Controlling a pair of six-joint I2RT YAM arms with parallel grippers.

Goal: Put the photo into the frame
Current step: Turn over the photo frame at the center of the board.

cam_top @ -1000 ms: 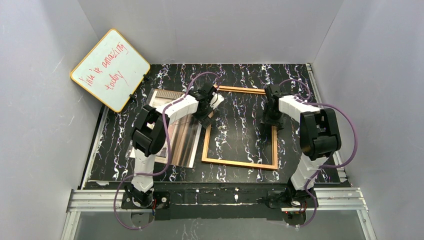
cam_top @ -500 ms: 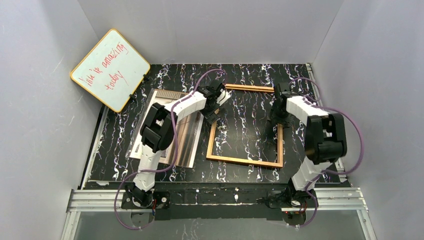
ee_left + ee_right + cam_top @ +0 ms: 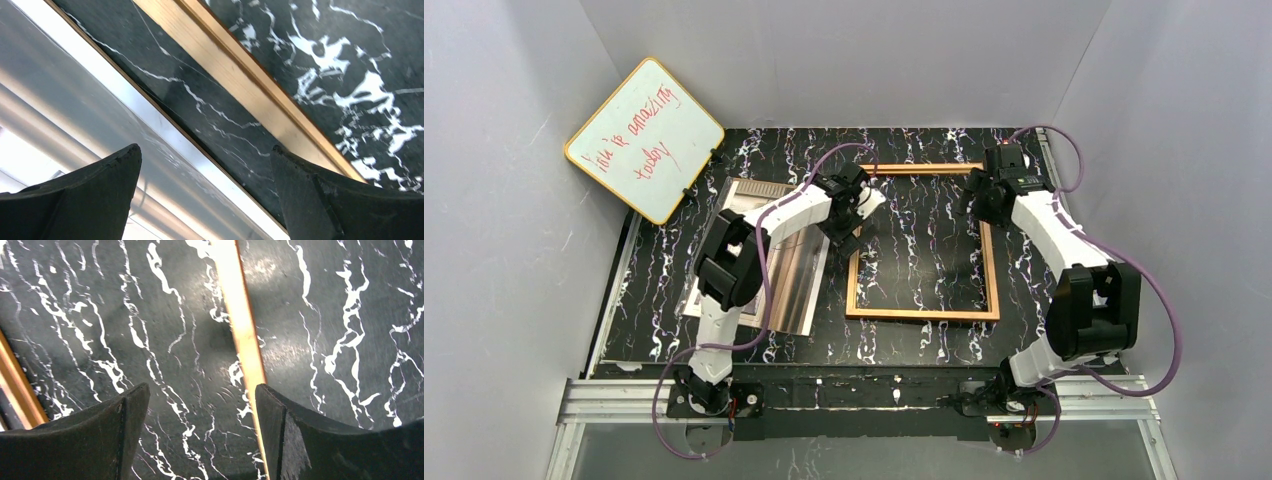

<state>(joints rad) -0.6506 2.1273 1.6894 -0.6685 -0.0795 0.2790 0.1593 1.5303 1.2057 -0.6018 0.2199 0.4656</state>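
Your left claw [image 3: 856,210] hangs spread over the middle of the frame's left side, gripping nothing. In its wrist view the fingers [image 3: 85,200] stand wide apart, with the glossy edge of the photo [image 3: 45,100], a strip of worktop [image 3: 210,125] and a wooden bar below them. Your right claw [image 3: 978,196] is spread too, empty, at the frame's upper right corner. One bar runs beneath its gap, nearer the right-hand finger [image 3: 320,440]. The frame lies flat at picture centre. The photo lies flat just left of it, not touching, partly under your left arm. A whiteboard [image 3: 644,140] leans at upper left.
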